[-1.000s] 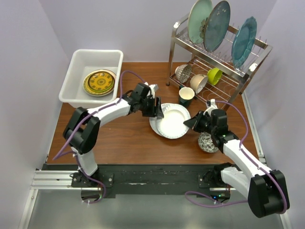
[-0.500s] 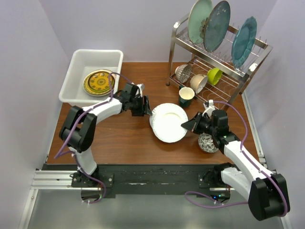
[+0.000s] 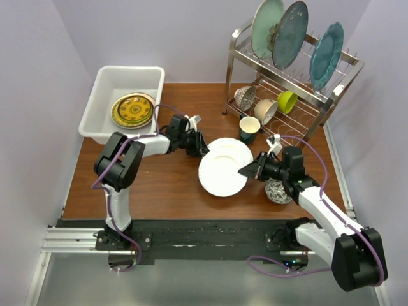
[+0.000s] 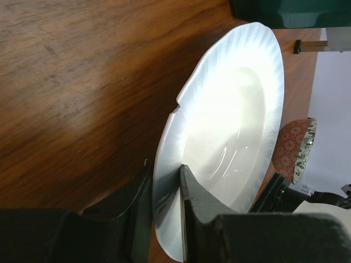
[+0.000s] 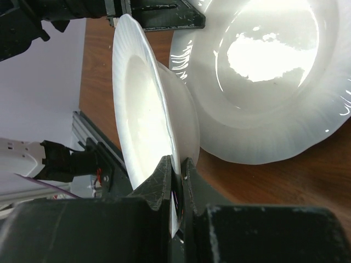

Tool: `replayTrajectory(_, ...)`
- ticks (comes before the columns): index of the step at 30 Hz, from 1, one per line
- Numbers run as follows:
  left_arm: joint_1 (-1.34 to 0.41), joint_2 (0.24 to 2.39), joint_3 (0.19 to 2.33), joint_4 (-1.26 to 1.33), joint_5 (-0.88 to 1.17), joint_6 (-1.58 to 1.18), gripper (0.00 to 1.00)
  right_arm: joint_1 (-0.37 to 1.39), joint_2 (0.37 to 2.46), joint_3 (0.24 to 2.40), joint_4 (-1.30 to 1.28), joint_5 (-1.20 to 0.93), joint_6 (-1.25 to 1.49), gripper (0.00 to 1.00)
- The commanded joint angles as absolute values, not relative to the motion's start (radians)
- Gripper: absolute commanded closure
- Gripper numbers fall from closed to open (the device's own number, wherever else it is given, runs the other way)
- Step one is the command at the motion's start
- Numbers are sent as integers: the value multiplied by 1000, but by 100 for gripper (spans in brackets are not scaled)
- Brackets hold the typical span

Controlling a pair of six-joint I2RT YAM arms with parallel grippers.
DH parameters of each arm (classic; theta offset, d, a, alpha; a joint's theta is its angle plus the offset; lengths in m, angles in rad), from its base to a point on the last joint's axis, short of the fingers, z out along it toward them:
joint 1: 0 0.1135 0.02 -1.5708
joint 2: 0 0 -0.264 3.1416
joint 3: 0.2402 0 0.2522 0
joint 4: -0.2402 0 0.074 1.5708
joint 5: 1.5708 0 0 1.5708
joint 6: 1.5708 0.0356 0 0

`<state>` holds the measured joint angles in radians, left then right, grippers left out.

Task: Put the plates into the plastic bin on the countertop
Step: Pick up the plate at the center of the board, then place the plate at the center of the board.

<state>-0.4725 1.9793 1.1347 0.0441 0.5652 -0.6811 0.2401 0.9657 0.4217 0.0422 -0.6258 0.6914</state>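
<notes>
White plates, two of them, sit overlapping in the middle of the wooden tabletop [image 3: 159,185]. The left fingers [image 4: 193,197] are closed on the left rim of the rear white plate [image 3: 234,145], the rim pinched between them in the wrist view. The right fingers [image 5: 159,181] are shut tight on the right rim of the front white plate [image 3: 220,175], which overlaps the near edge of the rear one and looks tipped up on its rim in the right wrist view. The white plastic bin [image 3: 105,83] stands in the far left corner of the tabletop, well apart from both plates, with a yellow patterned plate [image 3: 132,110] lying flat inside. A dark green cup [image 3: 248,129] stands just beyond the rear plate, and a patterned bowl [image 3: 278,190] lies beside the right arm.
</notes>
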Motion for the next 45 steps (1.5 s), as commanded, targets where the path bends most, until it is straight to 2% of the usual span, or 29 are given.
replayTrajectory(1,-480,2000,1131,135,635,-684,97,241,966,434,149,-698,701,100)
replayTrajectory(2,-480,1999,1131,130,635,-683,100,239,971,431,152,-699,700,100)
replayTrajectory(16,-434,1832,1215,-112,402,-583,100,239,1012,426,178,-767,649,100)
replayTrajectory(25,-348,1741,1235,-196,347,-537,100,241,1170,440,248,-838,629,100)
replayTrajectory(35,-230,1640,1265,-232,413,-540,100,241,1336,494,172,-779,569,100)
replayTrajectory(45,-183,1569,1376,-324,443,-537,100,241,1388,558,12,-670,465,100)
